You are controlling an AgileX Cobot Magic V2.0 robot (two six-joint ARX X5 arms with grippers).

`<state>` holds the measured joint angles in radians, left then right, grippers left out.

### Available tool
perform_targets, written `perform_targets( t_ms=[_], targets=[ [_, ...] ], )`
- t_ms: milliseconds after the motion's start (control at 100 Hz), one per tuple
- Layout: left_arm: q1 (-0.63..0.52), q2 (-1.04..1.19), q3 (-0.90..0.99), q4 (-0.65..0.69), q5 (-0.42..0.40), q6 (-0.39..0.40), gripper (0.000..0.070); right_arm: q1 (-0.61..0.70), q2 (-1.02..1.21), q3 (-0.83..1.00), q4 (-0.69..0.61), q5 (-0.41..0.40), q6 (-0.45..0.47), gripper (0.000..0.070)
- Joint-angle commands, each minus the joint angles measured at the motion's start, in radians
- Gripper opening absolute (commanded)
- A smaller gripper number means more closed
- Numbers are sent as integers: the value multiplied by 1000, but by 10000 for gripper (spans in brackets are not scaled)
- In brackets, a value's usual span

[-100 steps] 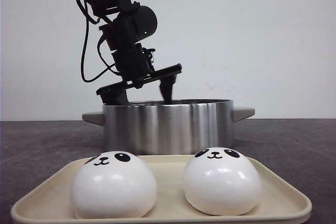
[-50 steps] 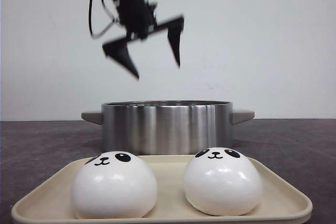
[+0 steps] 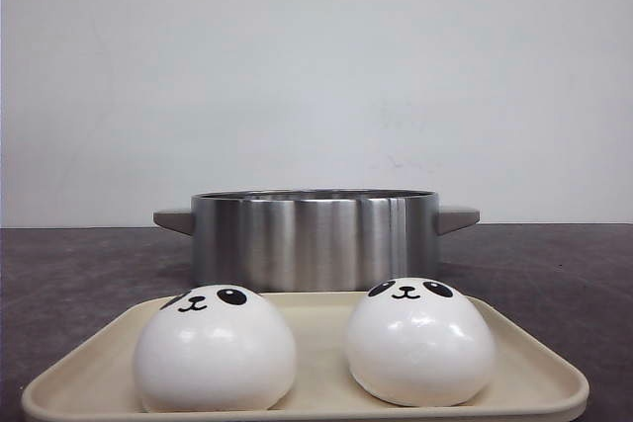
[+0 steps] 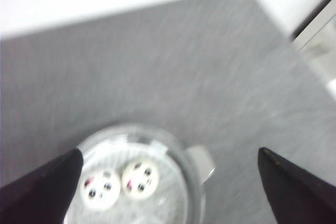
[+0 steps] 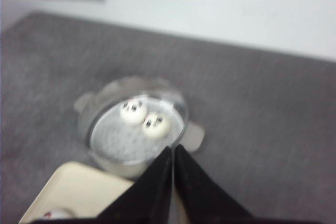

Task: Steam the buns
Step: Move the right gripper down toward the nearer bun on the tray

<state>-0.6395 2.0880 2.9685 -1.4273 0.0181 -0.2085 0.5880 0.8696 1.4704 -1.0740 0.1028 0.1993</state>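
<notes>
Here, in the front view, we see two buns, one at left (image 3: 215, 348) and one at right (image 3: 420, 341), side by side on a beige tray (image 3: 554, 382), with a steel pot (image 3: 315, 239) just behind it; neither arm shows, apart from a dark speck at the top edge.

In the left wrist view, blurred, we look down from high above the pot (image 4: 189, 182): two more buns, one (image 4: 100, 189) beside the other (image 4: 139, 178), lie touching on its perforated floor. The left gripper (image 4: 170, 174) stands wide, its fingertips (image 4: 58, 174) far apart and empty.

In the right wrist view, the right gripper (image 5: 173, 153) is narrow, its fingers pressed together with nothing between them, above the pot.

We judge the task half done: the next move calls for descending to the tray and closing gently around a rounded, glossy bun.
</notes>
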Motion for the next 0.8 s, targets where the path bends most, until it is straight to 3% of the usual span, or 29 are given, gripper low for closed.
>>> perform_targets(
  t_ms=[0,260,520,570,650,690,790],
  targets=[
    [-16,-53,48,-49,-14,37,647,6,47,12,-14,-39,31,0],
    [-25,-310,14,-56,-28,43,623,5,224,12,-110,-182,45,0],
    [-25,-665,-253,-56,-29,43,626,6,327,10,-212,-310,46,12],
    [-25,-740,-328,-56,-29,42,626,8,342,4,-230,-345,43,88],
    [-24,-859,-447,-56,-31,41,626,22,364,-16,-243,-377,44,329],
    [-24,-914,-502,-56,-31,34,626,33,372,-32,-243,-383,45,417],
    [-24,-1036,-616,-56,-31,8,627,74,391,-84,-235,-384,60,445]
  ],
)
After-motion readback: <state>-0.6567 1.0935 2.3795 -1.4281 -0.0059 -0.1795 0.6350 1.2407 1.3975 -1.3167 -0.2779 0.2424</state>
